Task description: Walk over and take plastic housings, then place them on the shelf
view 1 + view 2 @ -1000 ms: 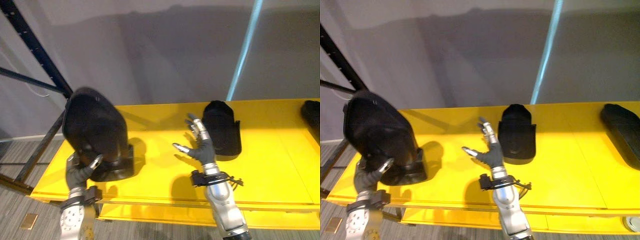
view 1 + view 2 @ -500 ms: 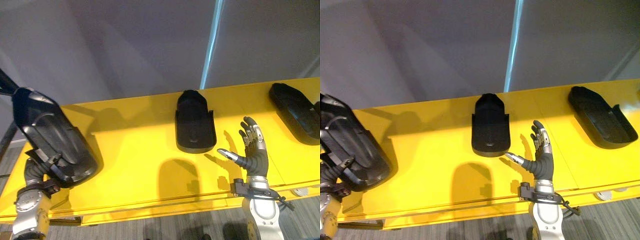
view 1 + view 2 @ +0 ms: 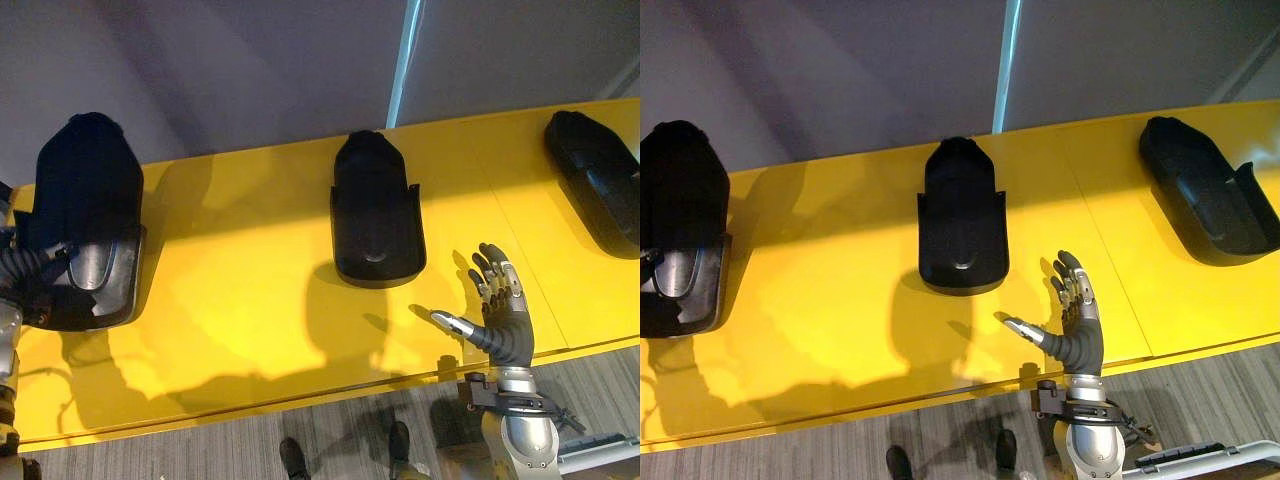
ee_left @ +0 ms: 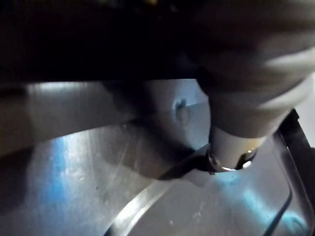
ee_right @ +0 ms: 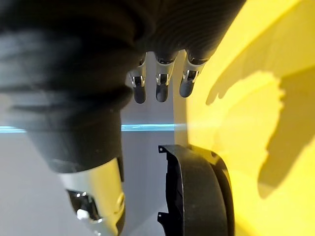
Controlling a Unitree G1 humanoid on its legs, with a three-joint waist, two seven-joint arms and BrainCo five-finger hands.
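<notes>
Three black plastic housings are on the yellow shelf (image 3: 250,300). The left housing (image 3: 85,200) rests at the shelf's left end with its shiny hollow side up, and my left hand (image 3: 35,268) is curled over its near left edge. In the left wrist view a finger (image 4: 236,123) presses on that housing's glossy inner face (image 4: 98,187). The middle housing (image 3: 375,205) and the right housing (image 3: 595,175) lie free. My right hand (image 3: 503,325) hovers open above the shelf's front edge, just right of and nearer than the middle housing (image 5: 197,196); its fingers (image 5: 157,86) are straight and hold nothing.
A grey wall with a pale blue vertical strip (image 3: 405,50) stands right behind the shelf. Bare yellow surface lies between the left and middle housings. Striped grey floor (image 3: 200,450) runs below the shelf's front edge, with a white object (image 3: 600,455) at the lower right.
The camera has swung, so the whole shelf sits differently in view. My left hand has brought the left housing down from a tilted, raised pose to the shelf, with its far end still raised. The right hand stays open.
</notes>
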